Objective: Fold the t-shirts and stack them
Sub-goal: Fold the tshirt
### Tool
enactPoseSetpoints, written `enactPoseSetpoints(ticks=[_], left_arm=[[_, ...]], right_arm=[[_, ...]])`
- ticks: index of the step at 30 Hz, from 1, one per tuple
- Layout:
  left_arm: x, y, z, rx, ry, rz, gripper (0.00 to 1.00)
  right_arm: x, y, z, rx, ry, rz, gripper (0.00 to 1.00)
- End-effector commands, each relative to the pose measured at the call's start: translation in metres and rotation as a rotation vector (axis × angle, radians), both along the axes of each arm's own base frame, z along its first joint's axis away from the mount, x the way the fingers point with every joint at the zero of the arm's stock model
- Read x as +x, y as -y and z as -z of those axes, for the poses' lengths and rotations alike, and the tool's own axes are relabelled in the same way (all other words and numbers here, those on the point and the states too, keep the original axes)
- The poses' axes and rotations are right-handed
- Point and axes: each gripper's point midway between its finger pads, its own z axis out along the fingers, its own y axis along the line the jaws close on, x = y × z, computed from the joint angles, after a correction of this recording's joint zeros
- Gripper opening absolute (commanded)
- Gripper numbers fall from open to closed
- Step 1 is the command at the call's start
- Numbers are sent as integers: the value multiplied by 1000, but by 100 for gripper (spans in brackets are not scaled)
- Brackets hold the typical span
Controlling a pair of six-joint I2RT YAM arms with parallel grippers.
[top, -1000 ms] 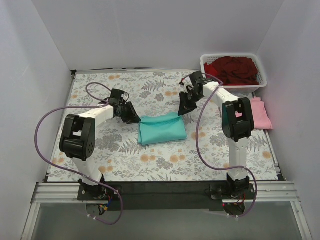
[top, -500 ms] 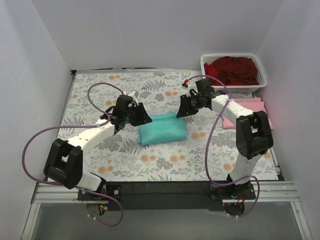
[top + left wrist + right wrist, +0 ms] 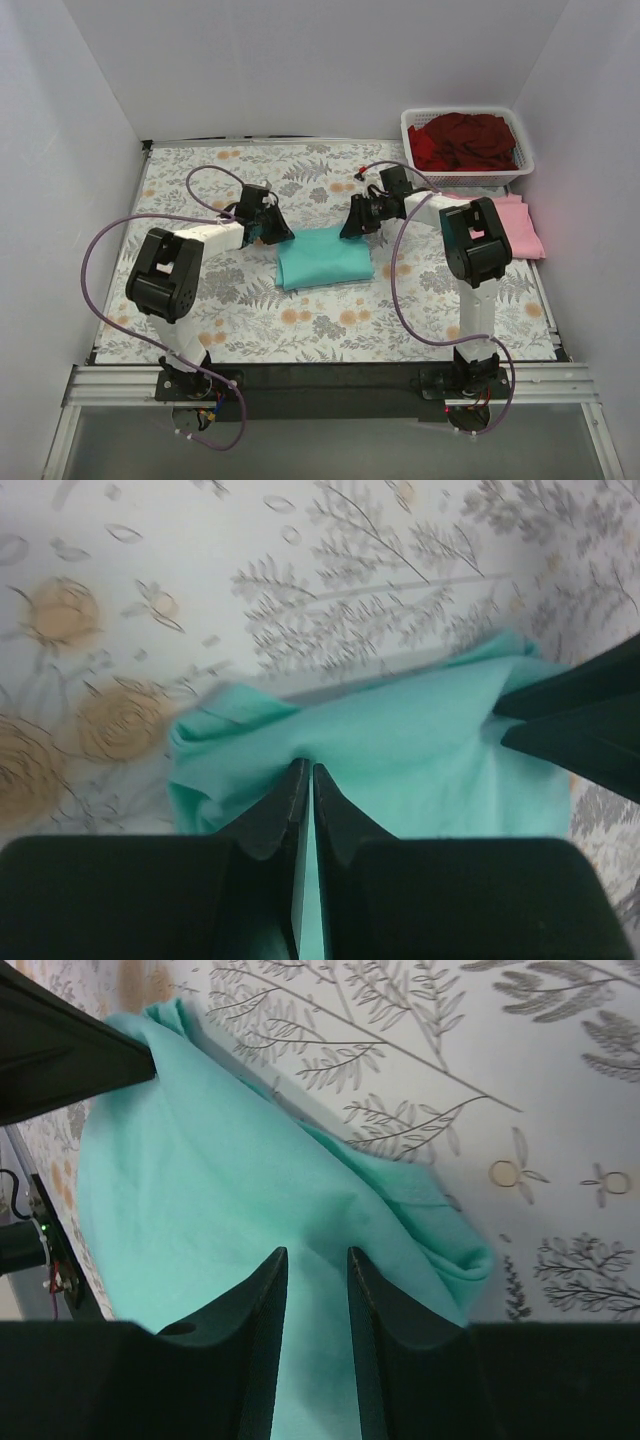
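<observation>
A folded teal-green t-shirt (image 3: 323, 258) lies mid-table. My left gripper (image 3: 277, 231) is at its far left corner. In the left wrist view its jaws (image 3: 305, 766) are pinched together on a puckered fold of the teal cloth (image 3: 400, 740). My right gripper (image 3: 352, 224) is at the shirt's far right corner. Its fingers (image 3: 315, 1252) stand apart over the teal fabric (image 3: 200, 1190), gripping nothing. A light pink t-shirt (image 3: 520, 222) lies folded at the right edge. Dark red t-shirts (image 3: 462, 140) fill the basket.
The white lattice basket (image 3: 521, 168) stands at the back right corner. White walls enclose the floral table cover (image 3: 200, 190) on three sides. Purple cables loop from both arms. The two grippers face each other across the shirt's far edge.
Both grippers came down onto the teal shirt's far corners. The left jaws opened, then closed on the cloth. Both elbows swung out and then came back.
</observation>
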Motion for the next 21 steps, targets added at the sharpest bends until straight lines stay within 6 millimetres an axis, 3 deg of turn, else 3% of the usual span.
enactPoseSetpoints(ticks=[1, 5, 8, 11, 13, 15, 16, 17, 18, 19, 20, 21], left_arm=[[25, -7, -6, -42, 33, -45, 4], [28, -12, 13, -39, -9, -60, 4], [31, -14, 12, -44, -10, -68, 6], [35, -16, -10, -61, 36, -83, 10], [36, -17, -37, -90, 87, -98, 16], [30, -14, -51, -123, 103, -102, 22], [26, -11, -73, -175, 133, -103, 24], [19, -6, -79, -197, 131, -87, 29], [10, -3, -80, -215, 119, -78, 30], [0, 4, -92, -256, 119, -63, 30], [-8, 17, -101, -286, 136, -33, 31], [-20, 23, -95, -294, 113, -22, 31]], right_arm=[[34, -3, -19, 73, 84, 27, 36], [50, 6, -20, 78, 84, 99, 36], [52, 3, -31, 106, 98, 109, 36], [47, 2, -57, 161, 130, 129, 36], [44, 3, -79, 188, 157, 146, 36], [29, 3, -81, 210, 119, 151, 37], [22, -1, -101, 270, 118, 150, 37], [14, -3, -106, 296, 113, 147, 38], [-3, -2, -95, 300, 66, 143, 38], [-9, -5, -109, 338, 84, 144, 40], [-19, -7, -107, 343, 71, 138, 40], [-36, -10, -96, 340, 33, 128, 40]])
